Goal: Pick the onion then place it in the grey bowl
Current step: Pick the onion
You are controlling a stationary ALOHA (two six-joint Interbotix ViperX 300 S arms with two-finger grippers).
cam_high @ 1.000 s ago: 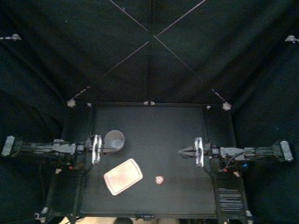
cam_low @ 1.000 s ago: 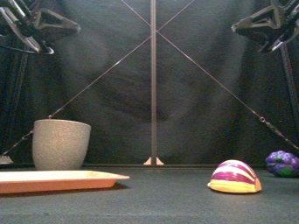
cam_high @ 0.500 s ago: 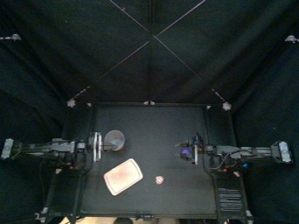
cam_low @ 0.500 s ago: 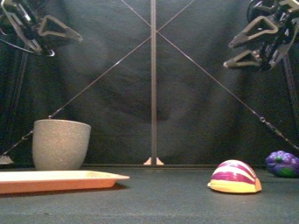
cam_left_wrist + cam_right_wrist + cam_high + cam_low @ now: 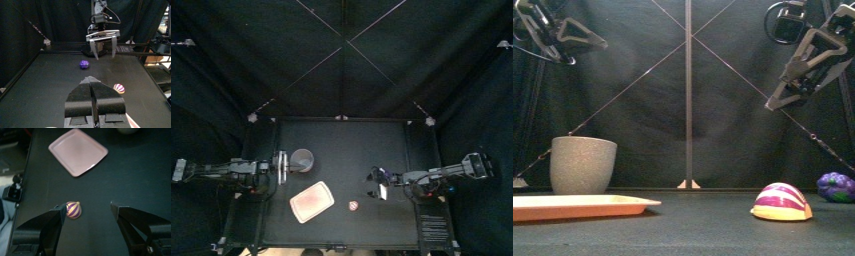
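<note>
The onion (image 5: 782,200), purple with pale stripes, lies on the table (image 5: 358,140) right of centre, also seen in the top view (image 5: 354,206). Standing upright at the left is the tall grey speckled cup (image 5: 583,164), with nothing visible in it from above (image 5: 302,157). My right gripper (image 5: 87,215) is open and hangs tilted above the table, and the onion (image 5: 73,210) lies beyond the gap between its jaws, untouched. From the front the right gripper (image 5: 784,88) is high above the onion. My left gripper (image 5: 93,82) is shut on nothing and rests at the left beside the cup.
A flat pink tray (image 5: 313,201) lies front left of the onion, seen again from the right wrist (image 5: 77,151). A small purple ball toy (image 5: 835,186) sits at the far right, behind the onion in the left wrist view (image 5: 84,64).
My right arm has swung in from the right toward the front and centre and tilted downward, with its jaws open. The onion and the cup have not moved.
</note>
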